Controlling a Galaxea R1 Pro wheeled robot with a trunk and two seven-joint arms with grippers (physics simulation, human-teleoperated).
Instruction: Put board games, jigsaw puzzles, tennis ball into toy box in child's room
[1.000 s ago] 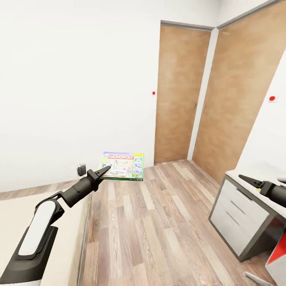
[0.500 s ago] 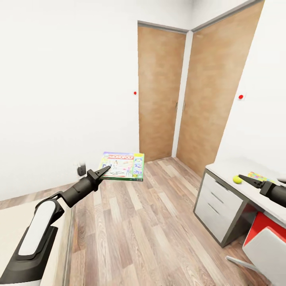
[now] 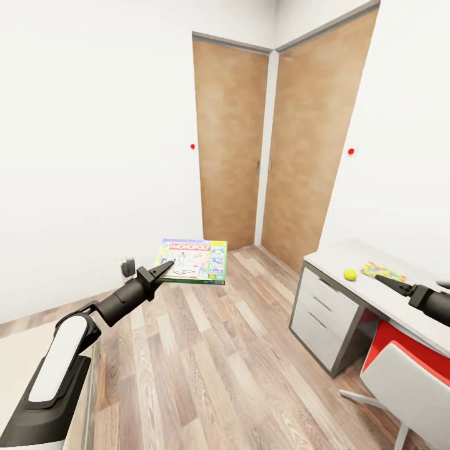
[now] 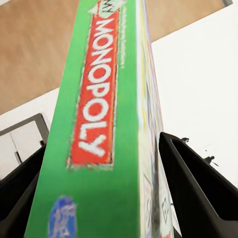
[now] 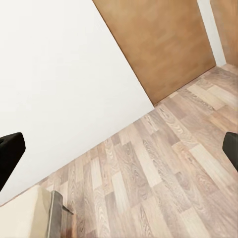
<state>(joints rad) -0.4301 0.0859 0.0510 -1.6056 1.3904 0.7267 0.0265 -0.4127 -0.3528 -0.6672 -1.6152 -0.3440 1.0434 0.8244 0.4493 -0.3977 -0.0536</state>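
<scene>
Gripping the Monopoly board game (image 3: 192, 261) by its near edge, the left gripper (image 3: 159, 272) holds the box out level above the wood-plank floor (image 3: 219, 350), cover up. Its long axis runs crosswise to the arm, and the printed title lies along the far edge, toward the white wall (image 3: 94, 156). In the left wrist view the green title edge of the box (image 4: 99, 129) stands between the two black fingers (image 4: 198, 193), which are clamped against its two broad faces.

Over to the right, the light grey table (image 3: 387, 300) stands against the wall with its white drawer unit (image 3: 322, 319) facing the room. On its top sit the tennis ball (image 3: 350, 274) and, just beside it, a multicoloured jigsaw puzzle (image 3: 383, 272) lying flat. The right gripper (image 3: 390, 282) pokes out over the table near the puzzle; the right wrist view shows its dark fingertips (image 5: 11, 153) at opposite sides, spread wide with nothing between them.

A red-and-white chair (image 3: 406, 375) is tucked by the table. Two brown doors (image 3: 231, 144) meet in the corner beyond, each with a red wall button (image 3: 350, 151) nearby.
</scene>
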